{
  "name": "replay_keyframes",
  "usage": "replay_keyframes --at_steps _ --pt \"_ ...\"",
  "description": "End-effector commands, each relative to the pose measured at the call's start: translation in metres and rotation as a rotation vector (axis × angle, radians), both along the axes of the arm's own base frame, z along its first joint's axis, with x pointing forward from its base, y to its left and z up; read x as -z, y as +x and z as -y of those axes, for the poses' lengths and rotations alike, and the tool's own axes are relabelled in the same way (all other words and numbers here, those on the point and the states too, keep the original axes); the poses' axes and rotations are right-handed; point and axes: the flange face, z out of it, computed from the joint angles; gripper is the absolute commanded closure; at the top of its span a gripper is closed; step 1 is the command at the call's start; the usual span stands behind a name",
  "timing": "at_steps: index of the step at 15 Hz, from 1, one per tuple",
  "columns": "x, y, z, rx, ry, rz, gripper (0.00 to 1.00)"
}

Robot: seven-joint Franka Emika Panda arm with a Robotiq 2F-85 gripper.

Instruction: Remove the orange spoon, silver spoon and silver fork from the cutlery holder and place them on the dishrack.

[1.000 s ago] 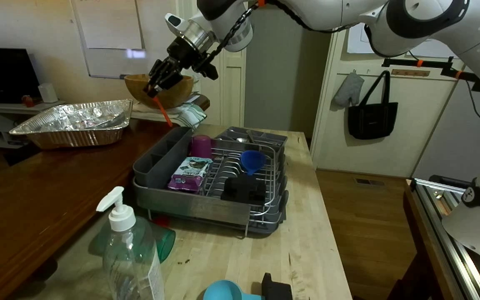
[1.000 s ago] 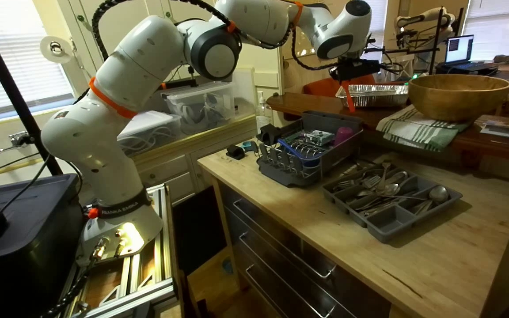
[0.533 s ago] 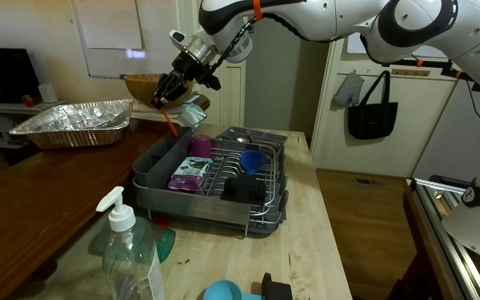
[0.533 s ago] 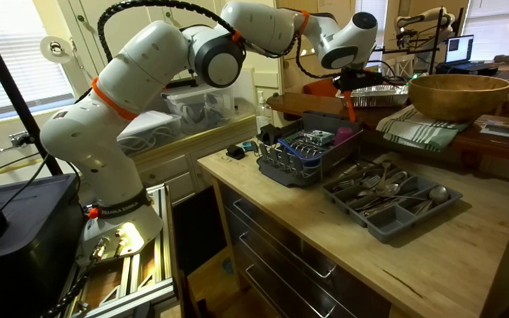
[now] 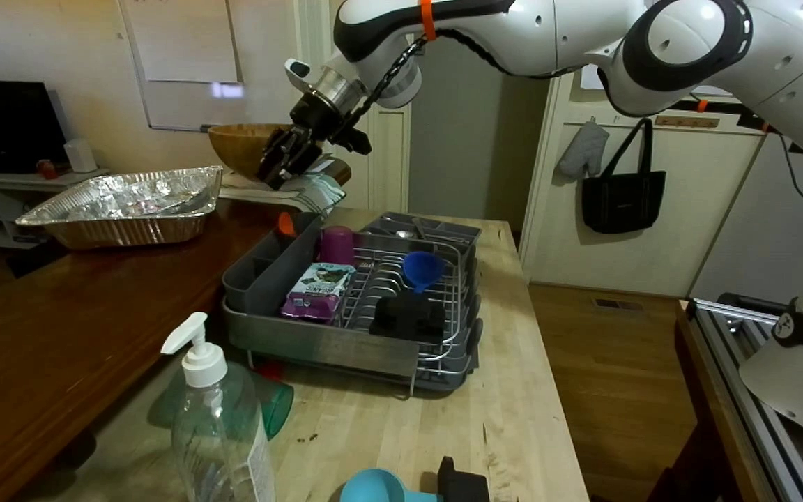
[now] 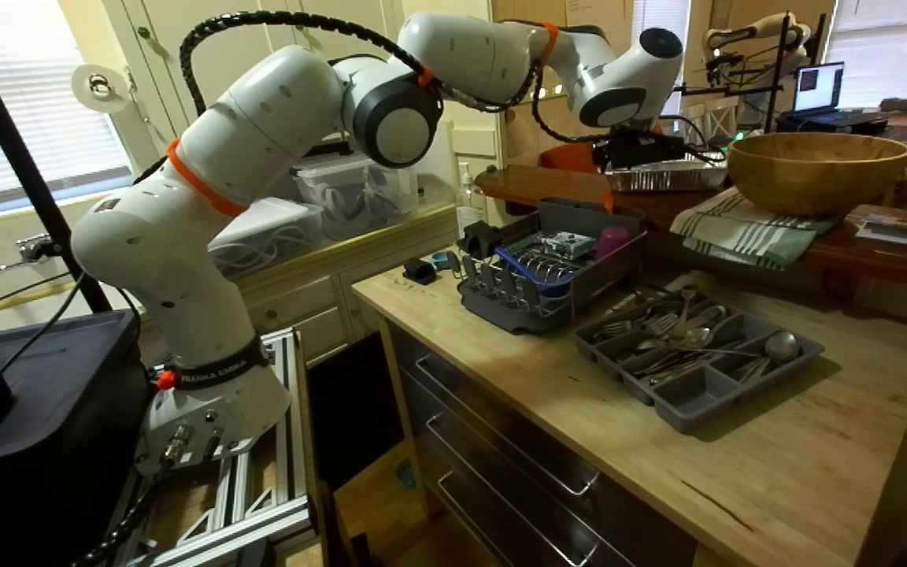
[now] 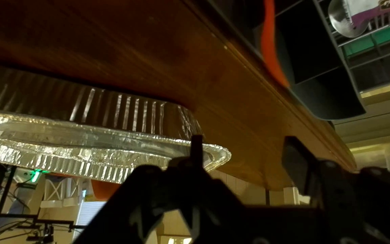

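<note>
Now, orange spoon (image 5: 286,224): loose, stood at a lean in the grey caddy (image 5: 255,296) along the side of the dishrack (image 5: 325,348), one end poking over the rim; bowl or handle, can't tell.
Just changed: half a second ago it hung from the gripper (image 7: 247,152); now released and clear of it.
Gripper state: fingers (image 7: 196,150) spread apart, nothing between them, higher than the spoon.
Task meaning: orange spoon looks placed, if the caddy counts as dishrack; backing off likely next.
Wrist view only: silver spoon (image 7: 339,19), bowl showing, and silver fork (image 7: 383,18), tines showing, beside the packet (image 5: 318,289); probably the other two pieces, already in the dishrack. Also the orange spoon's length down in the caddy; both exterior views give just a tip.
Exterior views only: gripper's height over the dishrack, and the cutlery tray (image 6: 694,391) with silverware in several compartments.
Around: foil tray (image 7: 137,117) on the dark wood tabletop (image 7: 198,84), big in the wrist view.
Risk: a low sweep could catch the orange spoon's tip.
</note>
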Motion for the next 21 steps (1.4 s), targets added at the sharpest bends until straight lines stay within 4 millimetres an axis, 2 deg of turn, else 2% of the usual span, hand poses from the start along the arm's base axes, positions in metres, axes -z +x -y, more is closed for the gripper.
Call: replay_keyframes --at_steps 1,2,6,9,12,17,18,19,21 --pt "-0.02 0.001 0.008 0.021 -0.038 0.022 0.05" --pt "-0.031 0.001 0.015 0.058 -0.067 0.036 0.0" --pt "-0.077 -0.011 0.043 0.256 -0.165 -0.012 0.0" --pt "-0.1 -0.021 0.06 0.393 -0.226 -0.042 0.0" --pt "-0.102 -0.033 0.083 0.522 -0.282 -0.103 0.0" --pt "-0.069 -0.061 0.132 0.719 -0.352 -0.259 0.0" --pt "-0.077 -0.041 0.127 0.65 -0.319 -0.199 0.0" --pt "-0.073 -0.044 0.132 0.661 -0.323 -0.213 0.0" --pt "-0.075 -0.043 0.131 0.655 -0.312 -0.209 0.0"
